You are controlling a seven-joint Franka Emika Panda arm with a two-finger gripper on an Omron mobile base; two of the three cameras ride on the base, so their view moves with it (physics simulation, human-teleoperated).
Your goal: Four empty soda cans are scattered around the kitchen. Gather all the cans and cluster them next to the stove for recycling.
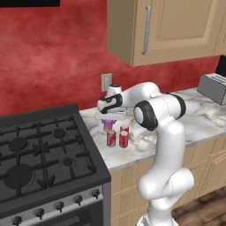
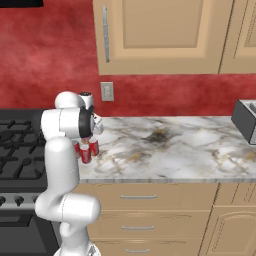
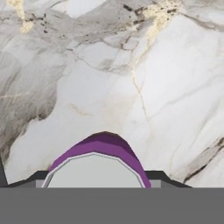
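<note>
The purple can [image 1: 107,125] hangs upright, clamped between the fingers of the gripper [image 1: 107,121], just above the marble counter [image 1: 145,145]. Three red cans [image 1: 117,137] stand directly in front, beside the stove [image 1: 39,159]; setting down means straight down.

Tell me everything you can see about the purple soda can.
The small purple cylindrical soda can has a flat silver top and looks like metal. It stands upright between the fingers of the robot's two-finger gripper, which is shut on it from above, over the marble counter just right of the black gas stove. Whether it rests on the counter is unclear. Three red cans cluster just in front.
</note>
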